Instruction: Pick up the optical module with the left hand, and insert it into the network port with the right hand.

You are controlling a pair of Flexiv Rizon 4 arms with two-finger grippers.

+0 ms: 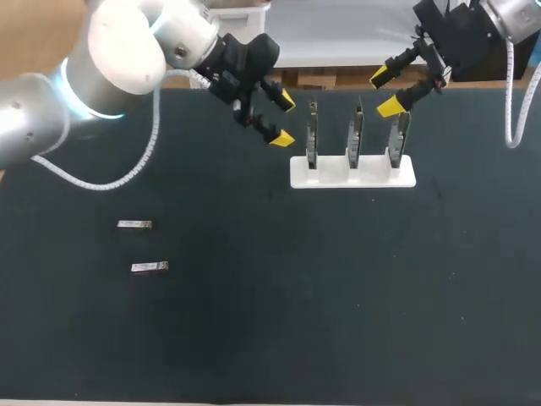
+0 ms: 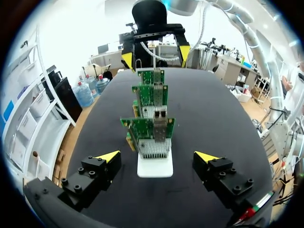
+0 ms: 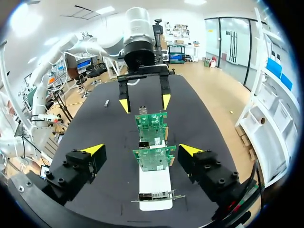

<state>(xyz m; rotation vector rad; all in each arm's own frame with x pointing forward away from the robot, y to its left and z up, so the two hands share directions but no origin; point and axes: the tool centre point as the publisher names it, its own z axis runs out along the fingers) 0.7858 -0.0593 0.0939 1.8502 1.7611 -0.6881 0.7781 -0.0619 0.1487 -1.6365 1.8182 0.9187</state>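
Head view: the left claw [image 1: 283, 120] hangs over the far part of the dark desk [image 1: 338, 296], its yellow-tipped fingers spread wide and holding nothing, just beside the left end of a white holder [image 1: 352, 173]. The right claw [image 1: 385, 92] is also spread wide with nothing in it, above the holder's right end. Three circuit boards [image 1: 357, 131] stand upright in the holder, in a row between the two claws. In the left wrist view the green boards line up one behind another ahead of the left claw [image 2: 156, 156]. The nearer ones carry a silver port cage [image 2: 160, 129], and the right claw [image 2: 154, 47] is at the far end of the row. The two optical modules [image 1: 134, 224] are small, slim, silver-grey bars lying flat on the desk. They are close together and roughly parallel, one nearer the robot than the other. They lie well apart from both claws, off toward the desk's left side, touching nothing else.
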